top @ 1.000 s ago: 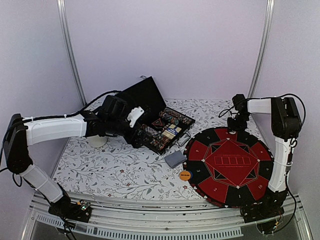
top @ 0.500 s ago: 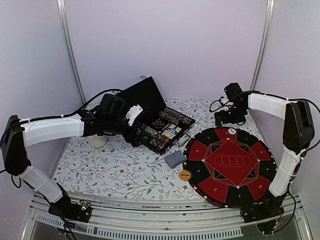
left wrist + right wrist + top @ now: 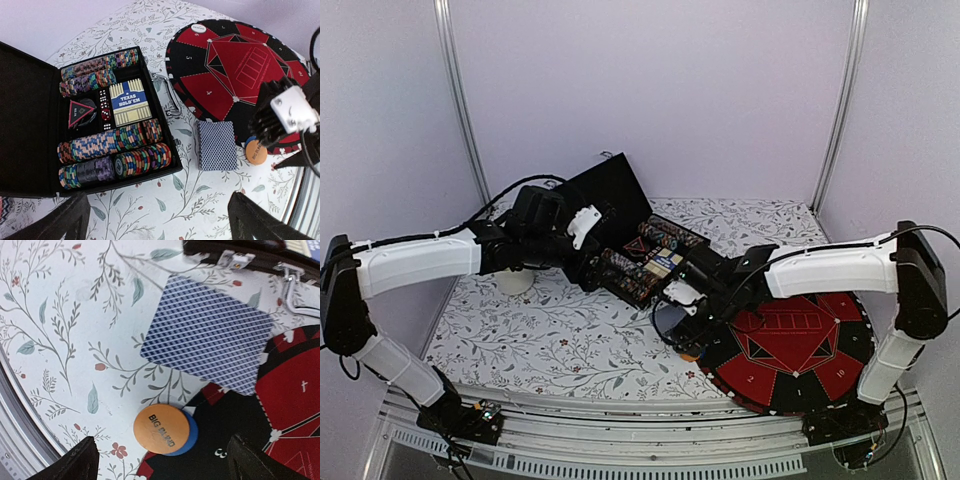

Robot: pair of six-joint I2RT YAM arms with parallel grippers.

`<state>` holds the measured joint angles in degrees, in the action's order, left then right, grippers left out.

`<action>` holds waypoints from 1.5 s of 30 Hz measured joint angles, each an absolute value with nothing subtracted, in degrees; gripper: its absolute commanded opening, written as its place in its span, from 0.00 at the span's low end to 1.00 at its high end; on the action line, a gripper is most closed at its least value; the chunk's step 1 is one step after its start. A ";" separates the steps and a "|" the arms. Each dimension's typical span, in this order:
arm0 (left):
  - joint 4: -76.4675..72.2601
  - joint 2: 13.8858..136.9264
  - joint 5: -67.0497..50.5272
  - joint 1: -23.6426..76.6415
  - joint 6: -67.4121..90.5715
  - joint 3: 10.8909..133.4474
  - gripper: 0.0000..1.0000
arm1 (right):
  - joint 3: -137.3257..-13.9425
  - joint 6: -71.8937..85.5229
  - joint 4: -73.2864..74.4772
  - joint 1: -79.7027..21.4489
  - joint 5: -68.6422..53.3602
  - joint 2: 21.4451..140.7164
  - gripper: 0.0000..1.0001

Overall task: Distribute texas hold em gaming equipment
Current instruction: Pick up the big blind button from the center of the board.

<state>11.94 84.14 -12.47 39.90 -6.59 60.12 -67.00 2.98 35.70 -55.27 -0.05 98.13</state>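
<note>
The right gripper [image 3: 165,462] hangs wide open above the orange Big Blind button [image 3: 161,429], which is stacked on a blue disc [image 3: 190,433] at the poker mat's [image 3: 295,405] left rim, just beside the card deck [image 3: 207,347]. A centred descent that pinches only the top disc looks wisest. The left gripper [image 3: 155,220] gapes empty over the chip case [image 3: 30,125].

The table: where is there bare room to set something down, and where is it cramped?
Bare cloth lies between the open case and the table's near edge. The round mat is free across its red middle. Crowded: where the card deck, the orange button and the case's latches meet the mat's rim, under the right gripper.
</note>
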 measured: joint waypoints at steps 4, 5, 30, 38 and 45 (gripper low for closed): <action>11.94 84.01 -12.49 39.90 -6.42 59.96 0.98 | -67.00 3.27 35.57 -57.32 1.30 102.13 0.88; 11.90 84.01 -12.49 39.90 -6.35 59.96 0.98 | -67.00 3.22 35.62 -57.34 1.74 102.96 0.87; 11.90 84.01 -12.47 39.88 -6.00 59.72 0.98 | -70.11 1.67 37.21 -60.38 6.98 107.46 0.48; 11.90 84.01 -12.51 39.86 -6.02 59.72 0.98 | -70.89 1.91 38.33 -60.38 7.38 107.44 0.34; 11.90 84.01 -12.62 39.86 -6.04 59.70 0.98 | -70.87 2.37 38.68 -59.88 8.05 105.62 0.30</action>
<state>11.90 84.01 -12.62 39.86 -6.04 59.70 -70.87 2.37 38.68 -59.88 8.05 105.62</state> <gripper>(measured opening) 0.984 0.496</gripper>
